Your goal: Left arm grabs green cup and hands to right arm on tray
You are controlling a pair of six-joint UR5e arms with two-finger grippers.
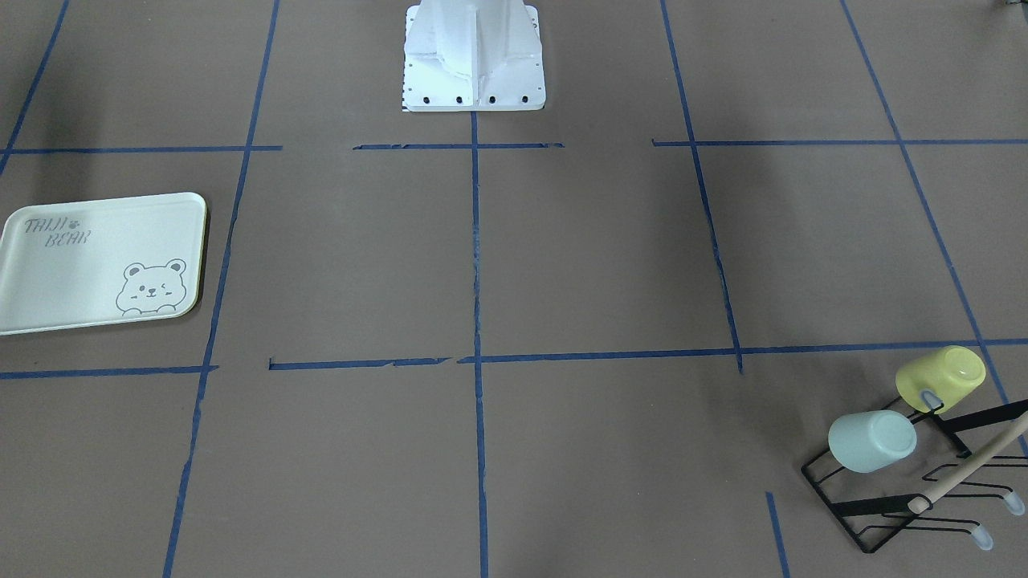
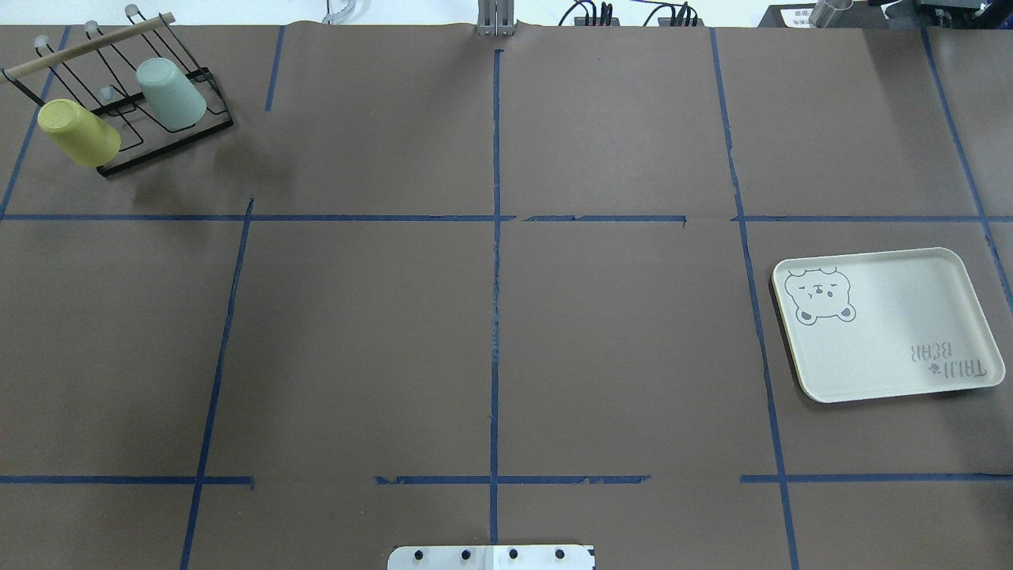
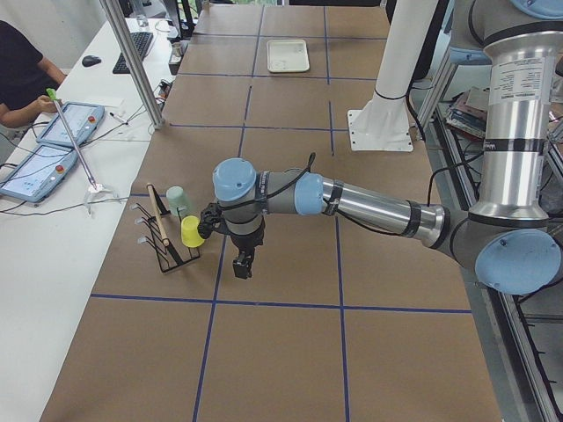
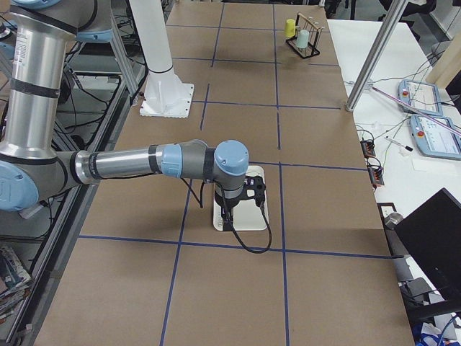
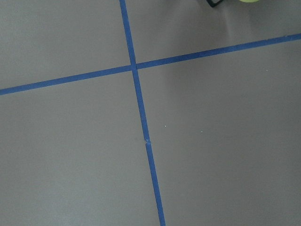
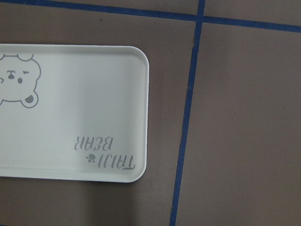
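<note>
One green cup, resting tilted on wire rack, near left pincer, apart. One tray, lying under right pincer. Both pincers hanging above worktop; spread or pressed, cannot tell.

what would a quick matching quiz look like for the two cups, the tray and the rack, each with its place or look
1 green cup
2 yellow cup
3 tray
4 rack

A black wire, wooden bar
B lying flat, bear drawing
C on the rack, nearer the robot's base
D on the rack, farther from it

Pairs: 1-D, 2-C, 3-B, 4-A
</note>
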